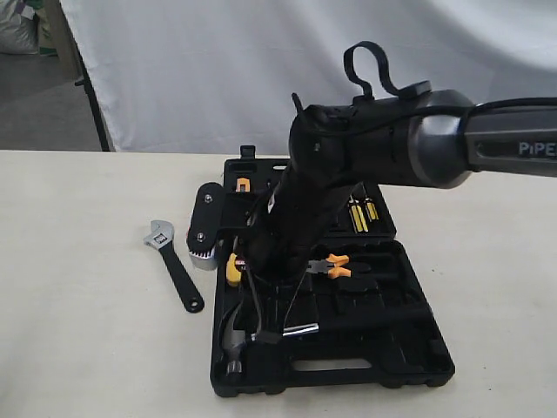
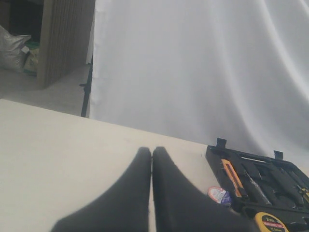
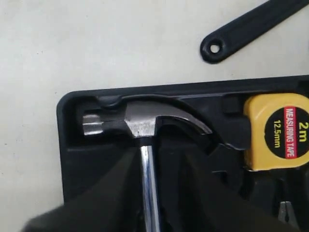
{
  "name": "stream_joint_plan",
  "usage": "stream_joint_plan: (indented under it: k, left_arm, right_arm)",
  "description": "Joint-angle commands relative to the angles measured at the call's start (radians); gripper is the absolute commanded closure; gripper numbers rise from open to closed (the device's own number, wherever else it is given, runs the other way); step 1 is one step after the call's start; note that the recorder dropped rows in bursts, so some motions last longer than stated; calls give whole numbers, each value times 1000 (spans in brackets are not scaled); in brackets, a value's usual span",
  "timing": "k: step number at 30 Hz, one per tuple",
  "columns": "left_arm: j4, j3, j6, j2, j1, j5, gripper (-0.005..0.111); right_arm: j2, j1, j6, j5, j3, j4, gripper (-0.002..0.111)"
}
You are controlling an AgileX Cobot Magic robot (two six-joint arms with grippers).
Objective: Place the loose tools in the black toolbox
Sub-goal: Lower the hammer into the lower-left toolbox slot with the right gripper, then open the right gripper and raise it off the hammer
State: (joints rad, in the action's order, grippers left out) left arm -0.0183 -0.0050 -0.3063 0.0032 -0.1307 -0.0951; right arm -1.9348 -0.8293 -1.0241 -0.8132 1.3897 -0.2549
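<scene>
- Hammer (image 3: 140, 121) — the head lies in the corner recess of the toolbox (image 1: 383, 366), nearest the camera in the exterior view.
- Right gripper (image 3: 150, 162) is above the shaft, just behind the head. The fingers stand clear of it.
- To finish this step well, seat the shaft flat in its slot.
- Wrench (image 1: 174, 266) lies on the table (image 1: 70, 261), left of the toolbox and apart from it.
- Tape roll (image 2: 219, 195) rests beside the toolbox edge.
- Left gripper (image 2: 152, 152): fingers pressed together, holding nothing.
</scene>
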Motion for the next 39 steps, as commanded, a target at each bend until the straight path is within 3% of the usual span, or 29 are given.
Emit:
stream_joint_plan:
  k: [1, 9, 18, 31, 39]
  left_arm:
    - [-4, -3, -5, -3, -25, 7, 106]
    - [-4, -3, -5, -3, -25, 7, 106]
    - [-4, -3, -5, -3, -25, 7, 106]
    - [-4, -3, -5, -3, -25, 7, 106]
    - [-4, -3, -5, -3, -25, 7, 106]
  right_arm:
    - [-50, 2, -19, 1, -28, 4, 108]
    - [-194, 2, 37, -66, -39, 105, 109]
    - [-137, 2, 102, -188, 43, 107, 109]
    - [-108, 7, 131, -107, 48, 175, 109]
    - [-223, 89, 173, -145, 37, 170, 109]
